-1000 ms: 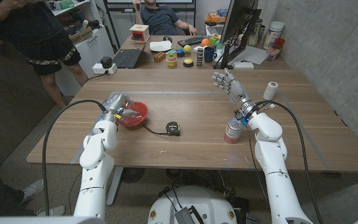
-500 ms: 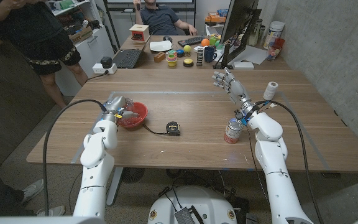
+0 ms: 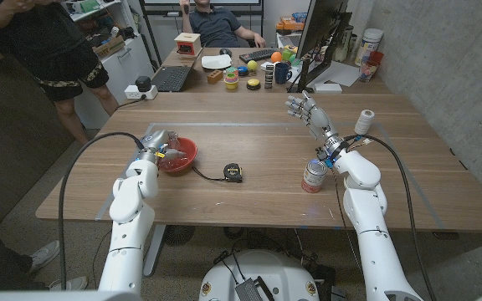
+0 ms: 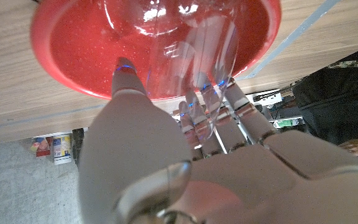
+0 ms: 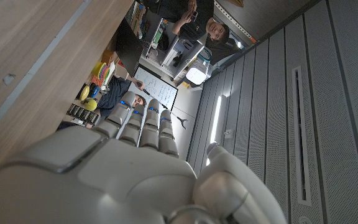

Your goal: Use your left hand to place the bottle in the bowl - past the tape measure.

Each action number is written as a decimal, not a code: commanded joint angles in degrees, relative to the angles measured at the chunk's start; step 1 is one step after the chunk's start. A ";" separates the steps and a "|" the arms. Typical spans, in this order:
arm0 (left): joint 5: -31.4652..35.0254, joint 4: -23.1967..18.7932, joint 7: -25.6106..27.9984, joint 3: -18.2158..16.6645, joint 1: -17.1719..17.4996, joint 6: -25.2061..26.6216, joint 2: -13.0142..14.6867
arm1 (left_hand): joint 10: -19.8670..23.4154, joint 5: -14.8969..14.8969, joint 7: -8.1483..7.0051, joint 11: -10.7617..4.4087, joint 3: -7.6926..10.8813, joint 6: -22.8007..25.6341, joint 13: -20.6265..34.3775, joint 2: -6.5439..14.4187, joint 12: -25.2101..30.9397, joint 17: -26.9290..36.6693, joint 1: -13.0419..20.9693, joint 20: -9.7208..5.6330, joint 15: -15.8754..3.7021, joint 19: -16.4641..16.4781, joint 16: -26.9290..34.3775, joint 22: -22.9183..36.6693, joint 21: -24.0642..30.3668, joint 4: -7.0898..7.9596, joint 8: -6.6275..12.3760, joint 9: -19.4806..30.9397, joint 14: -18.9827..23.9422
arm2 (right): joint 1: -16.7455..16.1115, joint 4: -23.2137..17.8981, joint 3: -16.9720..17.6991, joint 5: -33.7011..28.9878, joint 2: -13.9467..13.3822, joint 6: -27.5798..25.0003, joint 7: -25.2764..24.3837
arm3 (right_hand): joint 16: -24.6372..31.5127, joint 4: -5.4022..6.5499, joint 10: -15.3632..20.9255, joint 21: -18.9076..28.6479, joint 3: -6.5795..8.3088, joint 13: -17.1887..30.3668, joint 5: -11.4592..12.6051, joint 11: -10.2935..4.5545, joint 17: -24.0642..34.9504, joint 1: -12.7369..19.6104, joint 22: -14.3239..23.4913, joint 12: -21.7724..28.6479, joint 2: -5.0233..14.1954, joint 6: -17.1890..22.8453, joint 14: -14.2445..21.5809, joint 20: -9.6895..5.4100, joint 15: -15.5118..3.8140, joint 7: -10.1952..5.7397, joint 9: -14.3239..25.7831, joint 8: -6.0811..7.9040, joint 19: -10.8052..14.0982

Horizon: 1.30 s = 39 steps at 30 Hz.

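Observation:
My left hand [image 3: 155,140] grips a clear plastic bottle [image 3: 166,148] at the left rim of the red bowl [image 3: 187,155]. In the left wrist view the bottle [image 4: 199,43] reaches from my left hand [image 4: 166,155] down into the bowl [image 4: 67,53]; whether it touches the bowl's floor I cannot tell. A black and yellow tape measure [image 3: 235,173] lies right of the bowl, its strap trailing toward the bowl. My right hand [image 3: 305,111] is raised over the table's right half, fingers stretched and apart, holding nothing; its palm shows in the right wrist view [image 5: 135,162].
A metal can [image 3: 313,176] stands beside my right forearm. A white roll [image 3: 364,121] stands near the right edge. A laptop [image 3: 171,78], a monitor [image 3: 318,38] and small objects crowd the far end. One person stands at back left, another sits behind the table.
My left hand with the bottle has edged slightly toward the bowl. The right hand, tape measure and can have not moved.

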 commanded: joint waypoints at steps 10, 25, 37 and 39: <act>0.56 0.14 -0.82 0.37 -0.37 1.65 0.17 | -9.24 0.70 1.92 4.12 -2.23 -7.15 0.26 3.69 -0.39 0.54 1.63 1.47 -5.16 -2.69 -0.21 0.08 -1.86 1.01 0.13 0.01 -9.48 | 0.59 1.00 0.13 0.04 0.04 0.28 0.02 | 0.18 0.01 0.40 -0.37 -0.47 0.09 0.36 -0.08 -0.04 -0.02 0.14 0.12 0.90 0.68 0.27 -0.16 0.19 0.20 0.17 0.53 0.48; -0.33 0.20 0.77 0.22 -0.51 1.24 0.00 | -17.39 1.39 3.23 8.00 -4.49 -12.47 0.20 4.15 -0.33 0.61 -1.53 3.93 0.10 -6.49 -0.27 0.01 -4.45 3.12 0.18 -0.20 -18.50 | 1.13 1.90 0.10 -0.18 0.05 0.16 0.15 | 0.19 0.05 0.60 -0.58 -0.61 0.09 0.40 0.01 -0.04 -0.06 0.15 0.20 0.93 0.82 0.33 -0.18 0.19 0.31 0.17 0.56 0.54; -2.01 -0.92 1.33 0.01 -0.32 -0.46 -0.21 | -18.32 1.38 3.29 8.17 -5.90 -13.60 0.17 3.19 0.04 0.53 -3.32 4.06 0.41 -7.13 0.04 -0.03 -5.12 3.94 0.37 -0.25 -19.77 | 1.77 3.11 0.15 -0.04 0.16 0.71 0.42 | 0.18 0.07 0.62 -0.74 -0.70 0.09 0.43 0.05 -0.04 -0.06 0.15 0.20 0.97 0.88 0.31 -0.14 0.15 0.35 0.17 0.55 0.61; -1.52 -1.02 2.49 0.16 -0.21 -0.31 -0.48 | -18.44 1.38 3.33 8.22 -6.08 -13.60 0.17 3.03 0.06 0.52 -3.52 4.04 0.40 -7.15 0.09 -0.03 -5.18 4.02 0.43 -0.25 -19.82 | 1.86 3.11 0.08 -0.54 -0.02 0.82 0.29 | 0.19 0.07 0.61 -0.78 -0.73 0.09 0.44 -0.03 -0.04 -0.07 0.15 0.20 0.97 0.88 0.34 -0.15 0.16 0.33 0.17 0.55 0.63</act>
